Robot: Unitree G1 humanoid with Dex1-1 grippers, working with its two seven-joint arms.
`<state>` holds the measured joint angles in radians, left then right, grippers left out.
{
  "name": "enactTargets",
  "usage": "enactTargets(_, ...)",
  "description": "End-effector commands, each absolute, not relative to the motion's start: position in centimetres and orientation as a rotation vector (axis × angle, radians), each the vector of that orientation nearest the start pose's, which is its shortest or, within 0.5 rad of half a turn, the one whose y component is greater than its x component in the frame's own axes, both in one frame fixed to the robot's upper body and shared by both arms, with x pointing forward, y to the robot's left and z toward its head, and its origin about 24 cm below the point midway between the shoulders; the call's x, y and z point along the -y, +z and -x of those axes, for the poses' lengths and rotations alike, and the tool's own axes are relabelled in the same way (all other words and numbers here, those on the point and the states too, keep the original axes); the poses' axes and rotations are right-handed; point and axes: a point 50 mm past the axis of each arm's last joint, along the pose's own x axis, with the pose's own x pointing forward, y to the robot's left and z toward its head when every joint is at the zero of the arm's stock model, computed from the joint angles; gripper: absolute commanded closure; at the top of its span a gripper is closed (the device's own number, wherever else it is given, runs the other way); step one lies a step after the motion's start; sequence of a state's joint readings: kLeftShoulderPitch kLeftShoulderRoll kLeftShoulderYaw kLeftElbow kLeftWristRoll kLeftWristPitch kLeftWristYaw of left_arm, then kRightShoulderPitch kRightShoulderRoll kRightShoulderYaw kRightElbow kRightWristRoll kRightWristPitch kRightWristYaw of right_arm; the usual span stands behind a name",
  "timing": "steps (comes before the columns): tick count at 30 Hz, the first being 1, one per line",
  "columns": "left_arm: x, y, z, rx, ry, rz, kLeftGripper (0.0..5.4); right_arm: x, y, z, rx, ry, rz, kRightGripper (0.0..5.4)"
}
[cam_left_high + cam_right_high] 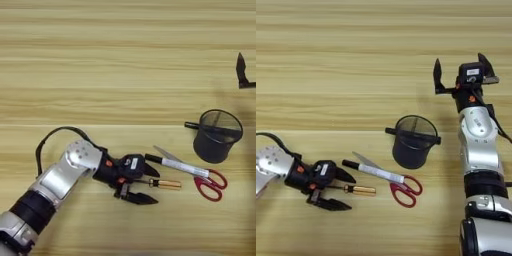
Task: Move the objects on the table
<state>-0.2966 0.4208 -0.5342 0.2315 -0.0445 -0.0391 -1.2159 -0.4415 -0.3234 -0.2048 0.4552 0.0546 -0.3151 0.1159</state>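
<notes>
- left gripper [144, 186]: fingers part-open and closing either side of the screwdriver [163, 184] shaft, at 6 o'clock on the table [100, 60]; nothing held.
- your step, likely: take the screwdriver. centre the shaft between the fingers, close near the handle, and keep clear of the marker [177, 166] just above.
- right gripper [461, 75]: wide, empty, hovering at 2 o'clock.
- count: one cup [217, 136], upright, right of centre; one pen [192, 125] on the table behind it; one scissors [200, 177] under the marker; one marker; one screwdriver.
</notes>
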Motion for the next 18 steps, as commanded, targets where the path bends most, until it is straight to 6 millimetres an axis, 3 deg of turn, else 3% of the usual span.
enactTargets(1,-9.03,1.18,-23.91,-0.361,-1.646,-0.492,2.80,23.93,11.72,-32.51,0.327,-0.060,0.221,0.00)
enactTargets(18,-9.02,0.80,-24.45,-0.357,-1.621,-0.510,4.28,23.99,11.75,-32.53,0.328,-0.059,0.216,0.00)
